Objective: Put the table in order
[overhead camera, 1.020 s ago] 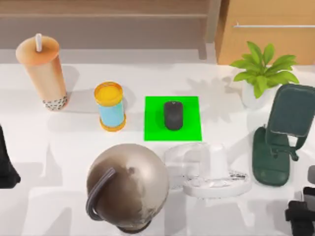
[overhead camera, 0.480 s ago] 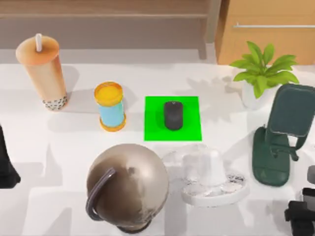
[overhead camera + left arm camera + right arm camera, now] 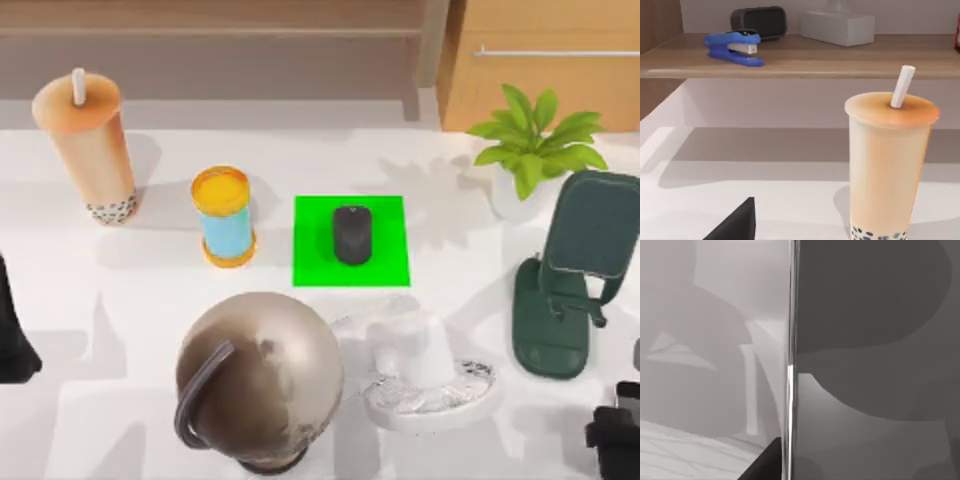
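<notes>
white table point(image 3: 150, 290) holds one green mat point(image 3: 385, 265) bearing one mouse point(image 3: 351, 234); left of it, one can point(image 3: 224, 215), one drink cup point(image 3: 88, 146). both grippers' states: cannot tell.

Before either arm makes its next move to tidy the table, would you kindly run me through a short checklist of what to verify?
1. Mouse sits within the green mat: ok.
2. Bubble tea cup upright, straw in place: ok.
3. Yellow-lidded can upright, apart from the mat: ok.
4. Left end effector at the table's left edge, away from objects: ok; finger state: cannot tell.
5. Right end effector at the lower right corner near the green phone stand: clearance cannot tell.
6. Clear glassy object beside the round kettle: touching or apart, cannot tell.
</notes>
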Tool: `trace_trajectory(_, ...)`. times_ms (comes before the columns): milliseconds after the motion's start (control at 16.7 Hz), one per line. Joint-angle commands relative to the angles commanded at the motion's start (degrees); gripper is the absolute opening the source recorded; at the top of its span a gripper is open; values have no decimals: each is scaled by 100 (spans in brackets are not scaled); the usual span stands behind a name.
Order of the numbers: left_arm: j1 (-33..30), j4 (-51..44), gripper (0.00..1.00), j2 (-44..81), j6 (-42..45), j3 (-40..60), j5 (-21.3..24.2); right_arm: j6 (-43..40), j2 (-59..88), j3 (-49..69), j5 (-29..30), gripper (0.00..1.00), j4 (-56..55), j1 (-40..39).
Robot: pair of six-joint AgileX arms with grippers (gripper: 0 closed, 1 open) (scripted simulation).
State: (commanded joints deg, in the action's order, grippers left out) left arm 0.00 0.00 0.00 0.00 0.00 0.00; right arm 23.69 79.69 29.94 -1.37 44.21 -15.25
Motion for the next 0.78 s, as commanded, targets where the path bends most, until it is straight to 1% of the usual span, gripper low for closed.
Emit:
trace_trajectory(240,0,0,100,0,0,0,0,-2,40,-164,-30,0,140,641)
trace_trajectory(420,0,0,100,0,0,0,0,24,-4,-89,-64,0,324,858)
trace_trajectory(600,0,0,100,0,0,0,0,10,-202,92,-29,0,544,654)
trace_trajectory(780,0,0,100,0,0,0,0,-10,-376,322,6,0,754,191)
